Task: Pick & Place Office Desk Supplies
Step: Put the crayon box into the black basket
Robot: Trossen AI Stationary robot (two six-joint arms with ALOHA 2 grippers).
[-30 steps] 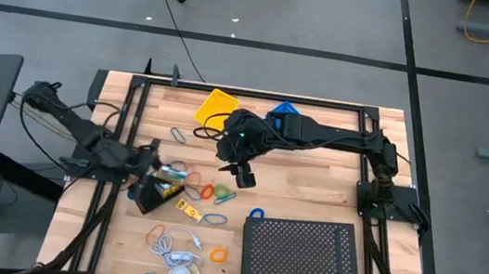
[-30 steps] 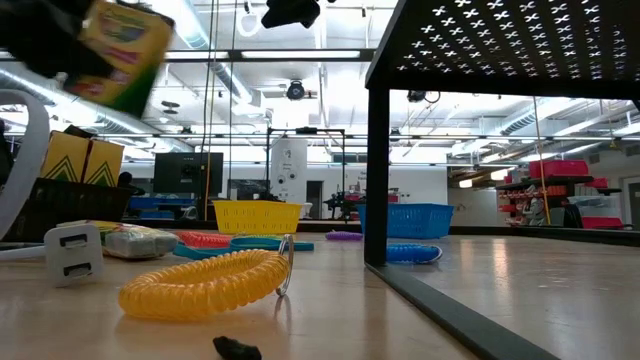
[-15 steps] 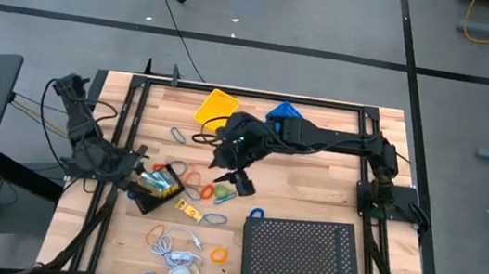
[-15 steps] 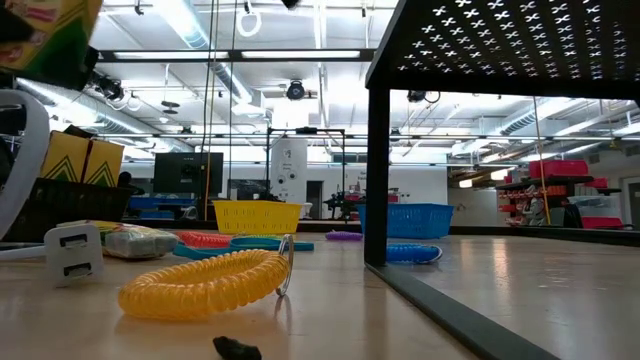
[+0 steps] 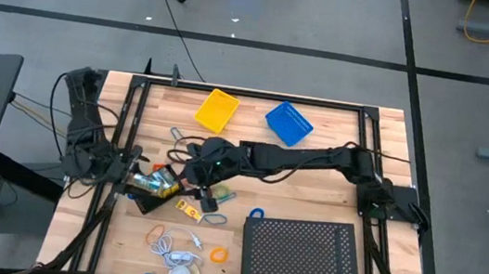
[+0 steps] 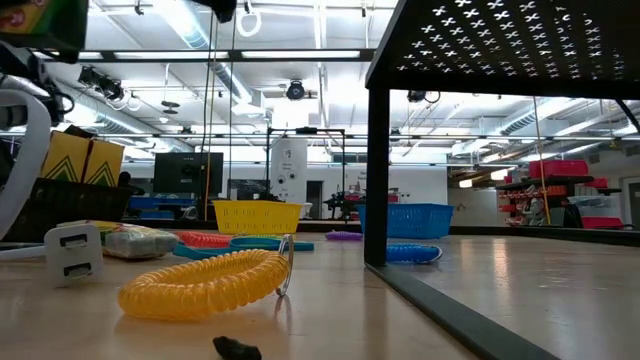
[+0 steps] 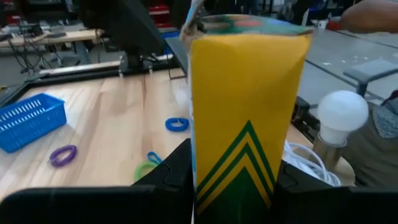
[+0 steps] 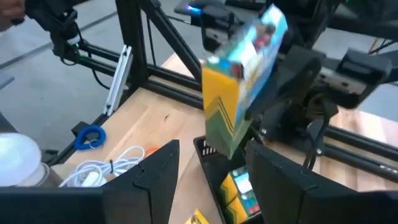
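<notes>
A yellow-and-green crayon box (image 5: 158, 181) (image 7: 249, 106) (image 8: 239, 81) hangs in the air at the table's left, with my left gripper (image 5: 137, 174) (image 7: 233, 177) shut on it. Below it stands a small black bin (image 8: 214, 163) (image 5: 145, 202) with more crayon boxes inside. My right gripper (image 5: 204, 196) (image 8: 208, 165) is open just right of the box. It points at the box, with nothing between its fingers. Thin coloured loops (image 5: 216, 192) lie on the wood beneath my right gripper. In the low view the held box (image 6: 40, 22) shows at the upper left corner. My left gripper pinches the crayon box between its two fingers at the green chevron end (image 7: 214, 177), one finger (image 7: 177, 171) on each broad face. The fingers come nearly level from the table's left. The box sticks out past them, tilted, lifted clear above the black bin.
A yellow basket (image 5: 217, 108) and a blue basket (image 5: 288, 124) stand at the far edge. The large black perforated tray (image 5: 302, 259) fills the near right. A white bulb with cable (image 5: 180, 268), a yellow coil (image 6: 205, 283) and more loops lie near the front.
My right gripper has reached toward the table's left and near edges at about the same height, tipping lower, until it faces the held crayon box. My left gripper has swung a little toward the left edge and turned, carrying the box with it. The box stays lifted.
</notes>
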